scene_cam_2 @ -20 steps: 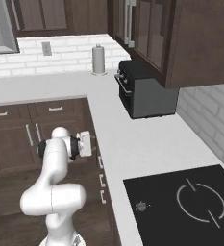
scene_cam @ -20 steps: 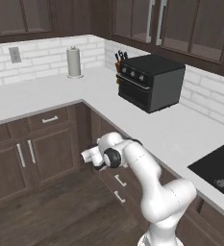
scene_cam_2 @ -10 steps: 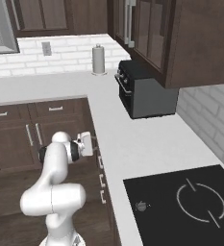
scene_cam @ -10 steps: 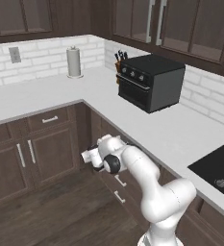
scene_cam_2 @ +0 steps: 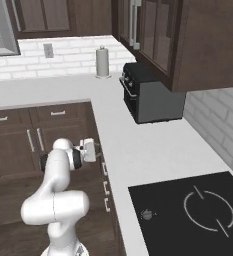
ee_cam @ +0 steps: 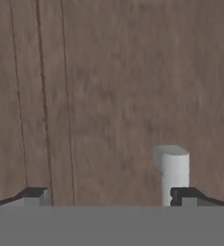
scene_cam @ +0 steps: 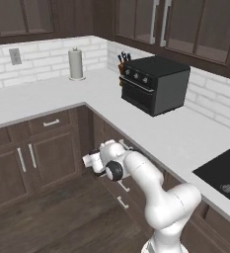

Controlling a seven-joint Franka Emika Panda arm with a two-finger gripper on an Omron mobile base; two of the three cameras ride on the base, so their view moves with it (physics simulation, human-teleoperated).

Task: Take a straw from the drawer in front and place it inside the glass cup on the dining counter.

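The white worktop (scene_cam: pixel 87 94) runs in an L over dark brown cabinets (scene_cam: pixel 32 158), a black toaster oven (scene_cam: pixel 153 81) near its inside corner. The drawer (ee_cam: pixel 123 86), plain dark brown wood, sits shut under the worktop edge, close before the gripper (ee_cam: pixel 108 197). Its silver handle (ee_cam: pixel 173 175) stands by one fingertip. Jaws are spread wide, holding nothing.

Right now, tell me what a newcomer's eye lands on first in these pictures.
First, the white robot arm folded low against the dark brown cabinets, its gripper close to a wooden drawer front with jaws wide open beside a small silver handle. Next, the black toaster oven on the white worktop, and the paper towel roll in the corner.
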